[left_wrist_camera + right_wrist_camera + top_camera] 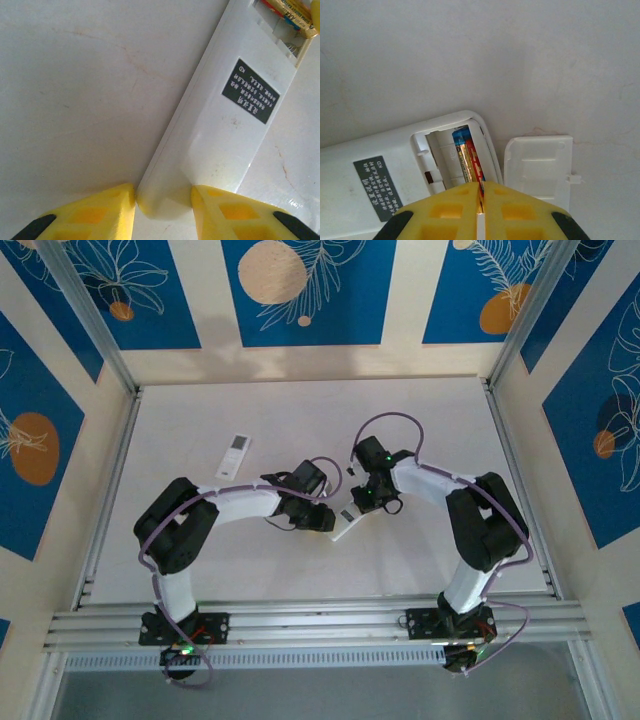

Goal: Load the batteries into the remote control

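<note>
The white desk [300, 410] has a faintly veined surface. Toward the desk's far left lies a spare white handset [234, 455], perhaps face up. Blue floral wall panels [350, 300] rise behind the desk's far edge, and an aluminium rail [320, 620] runs along its near edge.
</note>
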